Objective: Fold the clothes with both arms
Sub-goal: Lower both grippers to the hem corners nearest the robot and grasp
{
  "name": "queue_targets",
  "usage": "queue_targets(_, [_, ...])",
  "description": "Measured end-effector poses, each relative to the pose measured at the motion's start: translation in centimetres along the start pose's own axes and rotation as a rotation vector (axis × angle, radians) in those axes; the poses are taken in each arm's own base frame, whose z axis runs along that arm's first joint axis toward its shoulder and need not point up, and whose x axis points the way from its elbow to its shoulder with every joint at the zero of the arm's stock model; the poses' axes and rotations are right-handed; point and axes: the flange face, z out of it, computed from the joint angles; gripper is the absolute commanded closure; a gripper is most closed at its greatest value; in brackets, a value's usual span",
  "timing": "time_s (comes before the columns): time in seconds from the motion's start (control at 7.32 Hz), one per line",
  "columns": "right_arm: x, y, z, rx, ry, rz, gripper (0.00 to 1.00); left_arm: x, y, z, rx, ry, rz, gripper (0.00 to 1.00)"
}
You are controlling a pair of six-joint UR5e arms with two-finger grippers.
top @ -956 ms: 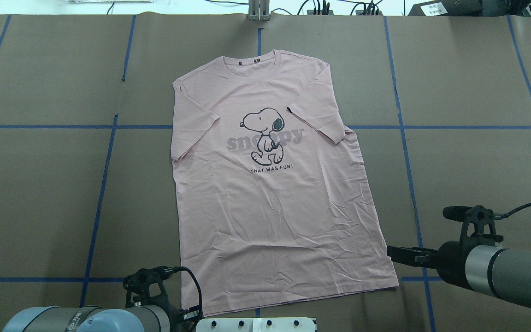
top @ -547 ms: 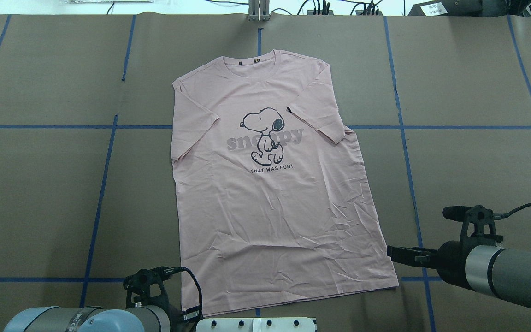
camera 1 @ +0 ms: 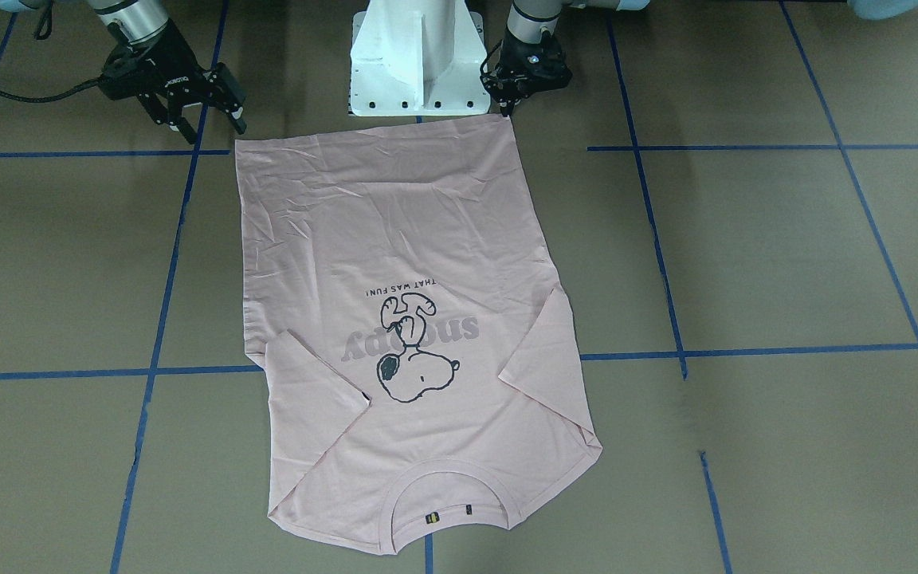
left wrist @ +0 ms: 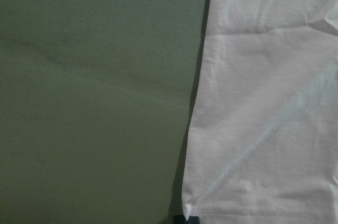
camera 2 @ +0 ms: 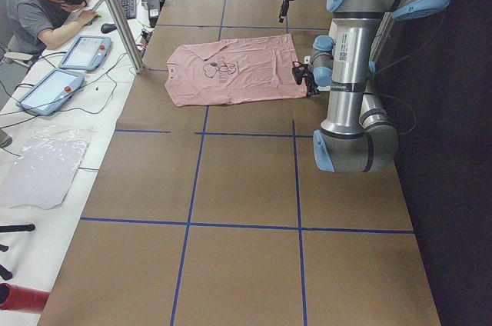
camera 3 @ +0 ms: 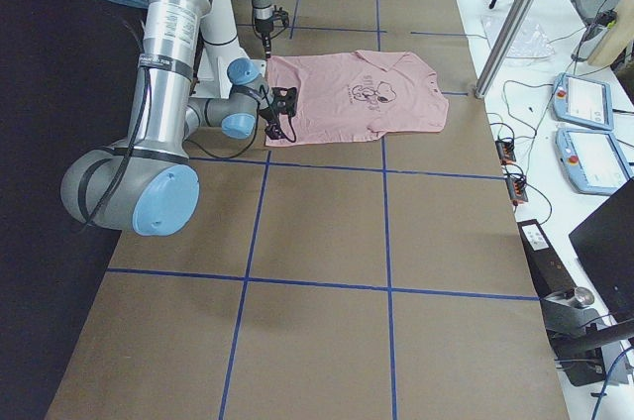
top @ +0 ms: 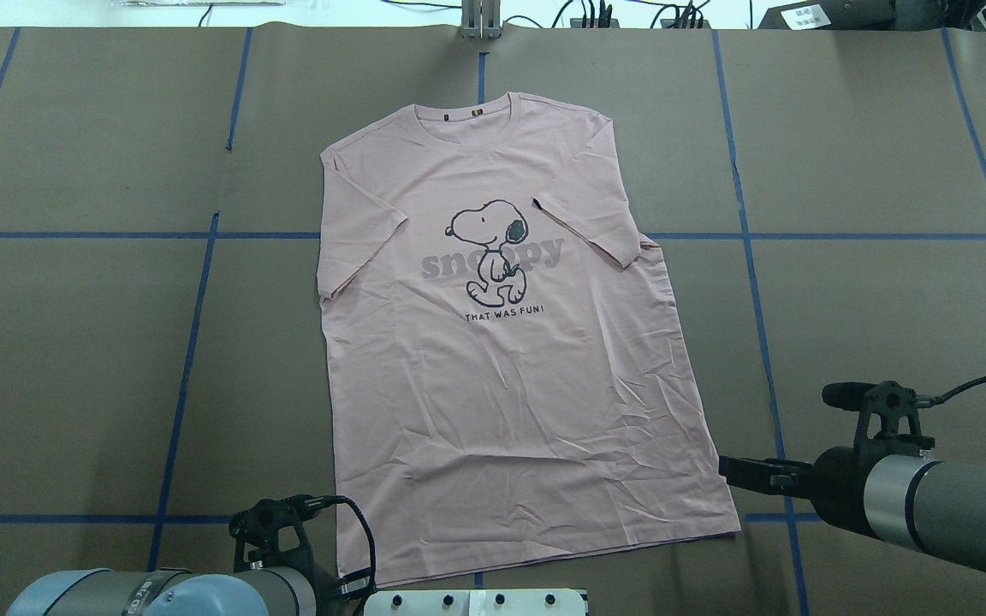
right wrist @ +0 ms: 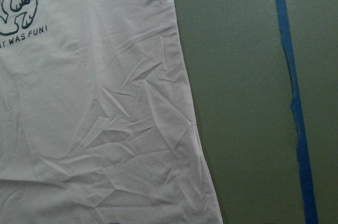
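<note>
Brown paper-covered surface (top: 74, 342), gridded with blue tape. Nearest, the black right gripper (camera 1: 214, 131) waits with fingers spread and empty beside a hem corner. The left gripper's (camera 1: 508, 108) fingers are closed. The pale pink, creased cotton T-shirt (top: 501, 411) lies flat, sleeves turned inward, ribbed neck farthest. Body folds seemingly remain.

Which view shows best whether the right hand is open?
The exterior front-facing view: the right hand sits beside the T-shirt's hem corner with both fingers visibly apart, open. Overhead sees it edge-on; exterior right shows it small and dark; its wrist camera shows only fabric and table.
</note>
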Motion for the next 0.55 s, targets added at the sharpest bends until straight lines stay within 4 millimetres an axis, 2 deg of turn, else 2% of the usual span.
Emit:
queue_targets(0.27, [0.0,0.0,0.0,0.005,0.001,0.001,0.24,0.4,-0.1,-1.2,-0.006,0.021,0.007,1.00])
queue_targets(0.55, [-0.1,0.1,0.2,0.011,0.009,0.002,0.30,0.9,-0.1,-2.9,-0.014,0.050,0.031,1.00])
